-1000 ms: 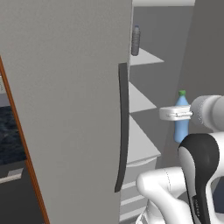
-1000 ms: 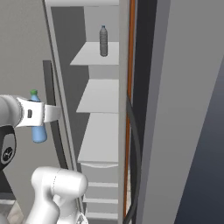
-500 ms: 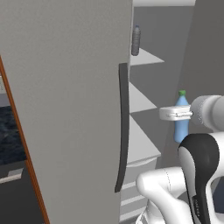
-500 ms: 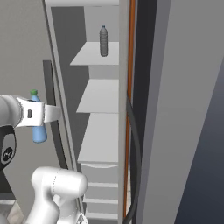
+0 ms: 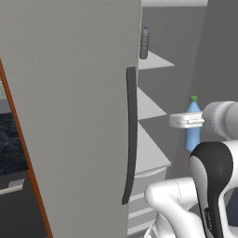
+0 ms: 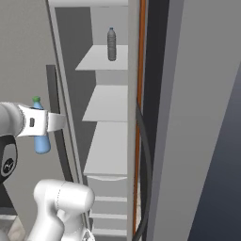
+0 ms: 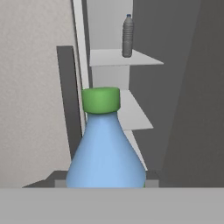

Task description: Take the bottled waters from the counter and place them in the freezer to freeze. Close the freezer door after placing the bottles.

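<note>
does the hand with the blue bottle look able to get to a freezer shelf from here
Probably yes: the hand holds the blue bottle upright before the open freezer, and nothing stands between it and the bare middle shelf. The grey bottle stands one shelf higher.

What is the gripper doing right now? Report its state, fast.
Gripper: shut on the pale blue bottle, held upright in front of the open freezer.

You've got an orange-brown wooden edge (image 5: 21, 135) slanting down the far left, a dark appliance front (image 5: 14, 204) below it. Plain dark grey wall (image 6: 221, 188) fills your right. Light flat, even.
</note>
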Tool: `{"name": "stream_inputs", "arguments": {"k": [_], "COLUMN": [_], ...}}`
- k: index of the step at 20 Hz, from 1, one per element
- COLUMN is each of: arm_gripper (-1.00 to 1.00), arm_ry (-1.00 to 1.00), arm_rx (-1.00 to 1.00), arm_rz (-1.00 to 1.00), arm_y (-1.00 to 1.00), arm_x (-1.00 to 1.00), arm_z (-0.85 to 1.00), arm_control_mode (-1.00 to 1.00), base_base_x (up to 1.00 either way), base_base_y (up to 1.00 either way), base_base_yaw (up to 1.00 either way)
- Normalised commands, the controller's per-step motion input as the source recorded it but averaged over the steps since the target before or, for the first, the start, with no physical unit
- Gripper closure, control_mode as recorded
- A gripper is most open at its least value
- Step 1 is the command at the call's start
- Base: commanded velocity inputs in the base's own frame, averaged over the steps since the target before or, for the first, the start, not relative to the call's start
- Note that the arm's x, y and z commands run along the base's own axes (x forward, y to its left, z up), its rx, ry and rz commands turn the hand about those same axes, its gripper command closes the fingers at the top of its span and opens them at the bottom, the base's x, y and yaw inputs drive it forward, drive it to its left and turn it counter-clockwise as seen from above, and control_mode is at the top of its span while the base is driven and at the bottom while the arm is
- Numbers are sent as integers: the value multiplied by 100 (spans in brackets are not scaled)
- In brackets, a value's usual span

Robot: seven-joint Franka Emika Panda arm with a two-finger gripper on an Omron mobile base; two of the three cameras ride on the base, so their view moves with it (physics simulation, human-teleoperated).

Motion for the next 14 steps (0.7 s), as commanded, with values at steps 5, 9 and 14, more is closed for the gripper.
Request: {"name": "stream_inputs", "arguments": {"k": [5,9,14], "arm_gripper": [100,100,100], "arm_ry": [0,-16,-32], "arm_rx": [0,0,-1], "arm_rz": [0,11,17], "arm_y": [0,-3,0], "arm_x": [0,10,8], "arm_z": [0,8,19], "arm_control_mode": [100,-100,-100], "base_base_x": [1,0,0], "base_base_y": [0,0,0], "base_base_yaw": [1,0,0]}}
